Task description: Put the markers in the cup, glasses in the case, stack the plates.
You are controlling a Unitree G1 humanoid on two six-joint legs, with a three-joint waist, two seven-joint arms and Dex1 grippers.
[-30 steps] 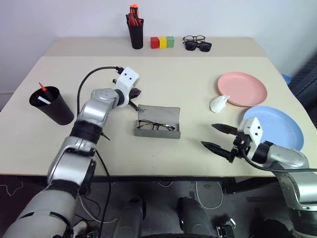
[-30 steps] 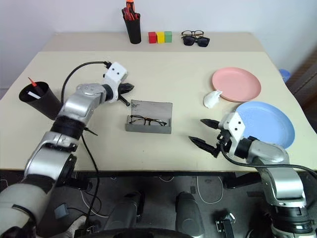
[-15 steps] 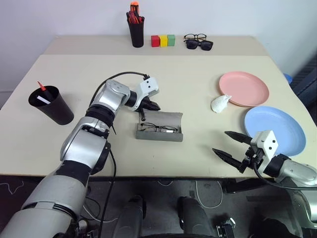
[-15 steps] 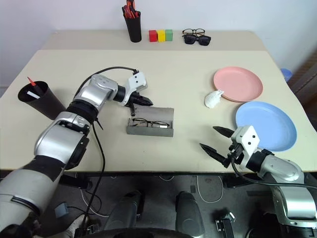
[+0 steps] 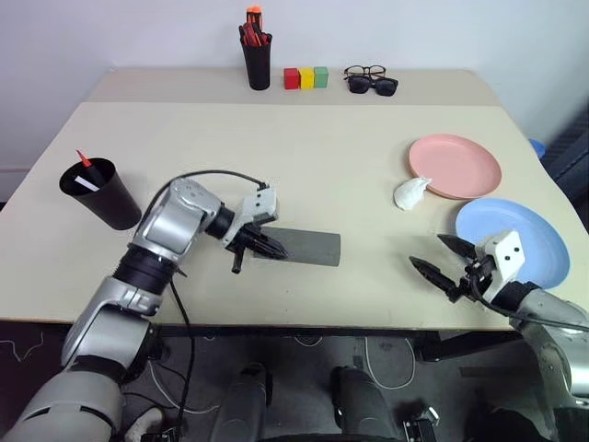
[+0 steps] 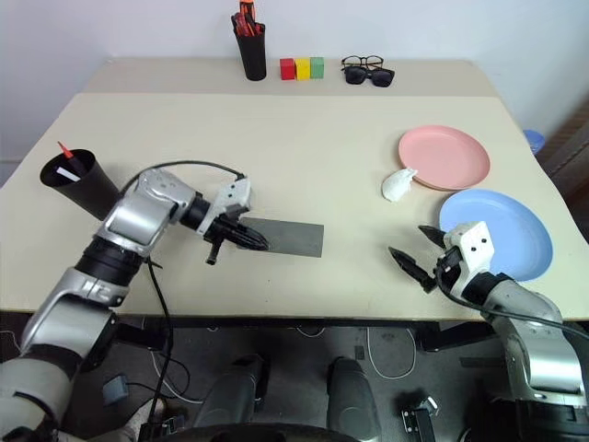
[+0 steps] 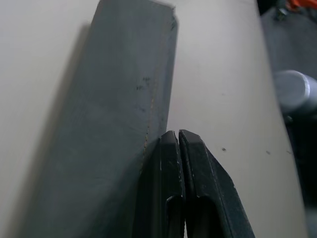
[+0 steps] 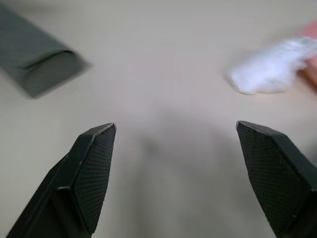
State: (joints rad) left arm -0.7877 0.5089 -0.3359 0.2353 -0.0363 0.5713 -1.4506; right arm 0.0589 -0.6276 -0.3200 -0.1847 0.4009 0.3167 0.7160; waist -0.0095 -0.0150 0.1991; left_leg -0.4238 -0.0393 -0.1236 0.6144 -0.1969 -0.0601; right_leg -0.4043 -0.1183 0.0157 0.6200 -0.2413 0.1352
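Left end effector (image 5: pixel 267 246), fingers pressed together, touches the flat matte grey case (image 5: pixel 308 246); right end effector (image 5: pixel 447 259) spread apart.

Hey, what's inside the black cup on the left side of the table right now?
Two markers stand in the black cup, one red-tipped, one white. Their lower ends and the cup's bottom are hidden by its wall.

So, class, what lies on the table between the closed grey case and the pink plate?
Between the case and the pink plate lies a crumpled white lump beside the plate; otherwise bare table, seen from the head cameras.
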